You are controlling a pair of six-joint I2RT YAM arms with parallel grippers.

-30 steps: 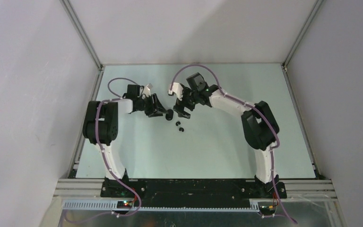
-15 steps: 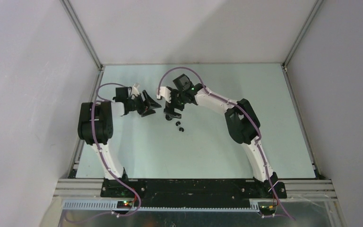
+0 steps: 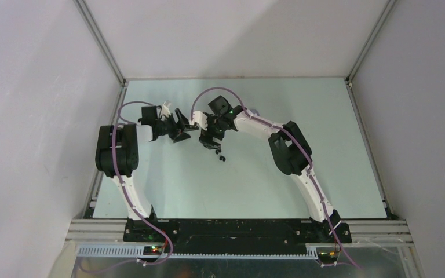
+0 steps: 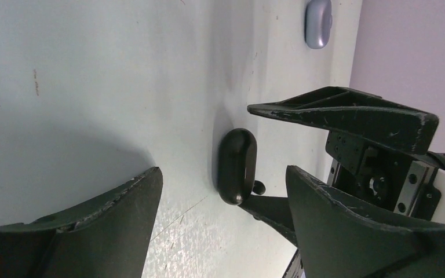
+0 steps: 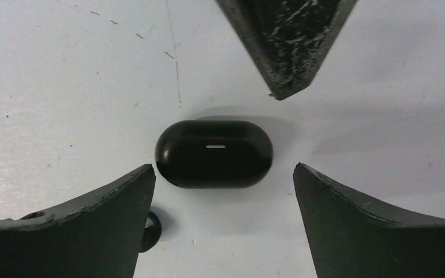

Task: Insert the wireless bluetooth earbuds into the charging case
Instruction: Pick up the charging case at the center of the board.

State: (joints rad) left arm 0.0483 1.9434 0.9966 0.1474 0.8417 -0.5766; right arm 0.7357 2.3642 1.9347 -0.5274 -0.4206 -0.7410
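1. Opening its jaws, your left gripper (image 3: 181, 128) stands apart and empty, having released the black charging case (image 5: 214, 153).
2. Your right gripper (image 3: 210, 141), jaws wide, has moved in and now straddles the shut case; a black earbud (image 5: 150, 231) lies beside one finger.
3. Insertion is likely still ahead.

**A robotics lab test cell**

The place is a robotics laboratory, more exactly a purpose-built test enclosure. Plain white panels (image 3: 232, 35) close in the back and sides. They are framed by aluminium profile posts (image 3: 101, 43) that run down to the corners of a pale green table (image 3: 237, 191). The left arm (image 3: 119, 153) and the right arm (image 3: 290, 150), both white and black, are bolted to a black mounting plate (image 3: 237, 230) at the near edge. Purple cables (image 3: 128, 194) trail along each arm towards a slotted cable duct (image 3: 232, 252) below (small indicator lights (image 3: 153, 249) glow there). In the wrist views the tabletop shows scuffs and fine scratches.
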